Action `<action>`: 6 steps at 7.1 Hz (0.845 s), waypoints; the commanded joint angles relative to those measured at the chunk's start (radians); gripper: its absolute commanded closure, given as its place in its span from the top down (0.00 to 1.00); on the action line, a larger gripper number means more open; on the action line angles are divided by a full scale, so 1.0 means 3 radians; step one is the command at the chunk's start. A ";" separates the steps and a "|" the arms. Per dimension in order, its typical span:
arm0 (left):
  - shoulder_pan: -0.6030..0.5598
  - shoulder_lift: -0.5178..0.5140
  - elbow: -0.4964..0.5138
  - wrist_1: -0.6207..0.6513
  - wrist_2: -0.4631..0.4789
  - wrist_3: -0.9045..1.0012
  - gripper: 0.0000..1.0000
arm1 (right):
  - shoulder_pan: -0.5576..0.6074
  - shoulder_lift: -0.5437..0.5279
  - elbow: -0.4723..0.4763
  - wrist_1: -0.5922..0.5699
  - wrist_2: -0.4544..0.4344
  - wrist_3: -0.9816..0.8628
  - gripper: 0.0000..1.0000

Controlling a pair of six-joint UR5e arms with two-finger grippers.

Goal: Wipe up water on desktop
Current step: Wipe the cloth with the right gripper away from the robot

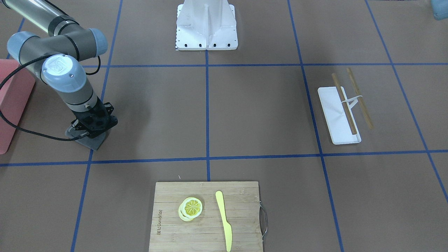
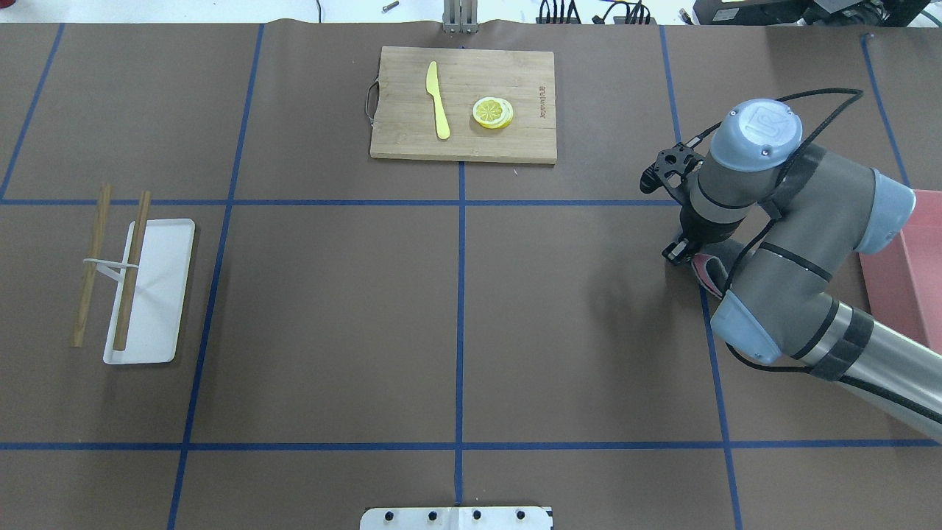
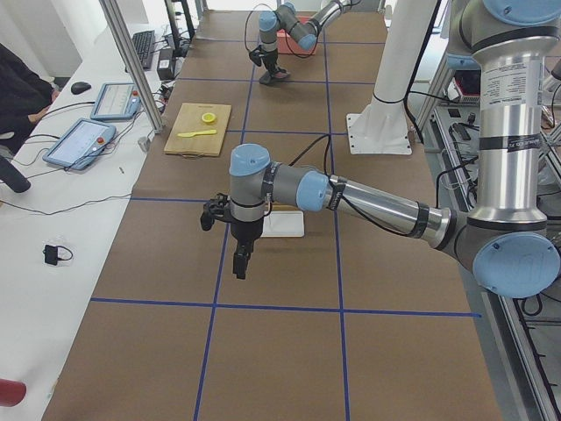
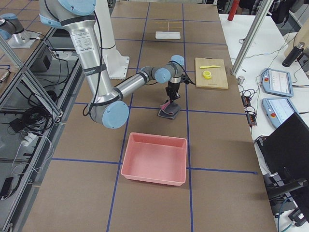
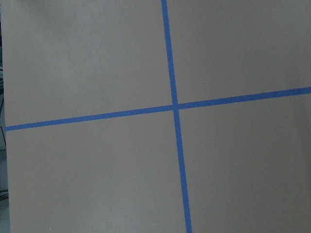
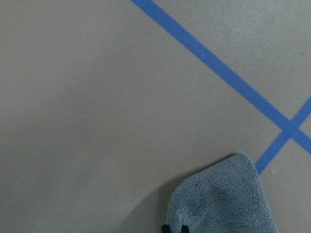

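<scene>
Cloth-wiping moment: the robot's right hand (image 1: 84, 134) is pressed together on a soft grey terry cloth (image 6: 223, 199). It pinches one raised edge while the rest of the cloth lies on the large flat matte brown bench (image 2: 574, 331), on the robot's right side.

The cloth sits just beside a crossing of thin blue tape lines (image 6: 218, 73). No wet patch or shine can be made out anywhere, so where the water lies cannot be told.

To wipe well, the hand probably needs to bear down so that more cloth lies flat. It should then drag in slow, overlapping passes without letting the cloth fold under itself.

Near the cloth, on the robot's right, a pink plastic tub (image 4: 154, 159) limits travel that way, and the arm's elbow hangs over that side. Toward the bench's middle lie wide bare squares, which look like the best room for strokes.

Farther off, at the bench's far edge, a bamboo cutting board (image 2: 412, 132) carries a yellow plastic knife (image 2: 438, 103) and yellow lemon slices (image 2: 493, 112).

Farthest, on the robot's left, sits a white rectangular tray (image 2: 165, 294) with two wooden sticks (image 2: 132, 269). The left hand (image 3: 241, 259) hovers above bare bench near it, spread wide open.
</scene>
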 commanded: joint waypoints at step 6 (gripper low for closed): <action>-0.0009 -0.0037 -0.0028 0.0000 -0.0010 0.0002 0.98 | -0.0626 -0.1164 0.1143 0.0002 0.0154 0.0644 0.00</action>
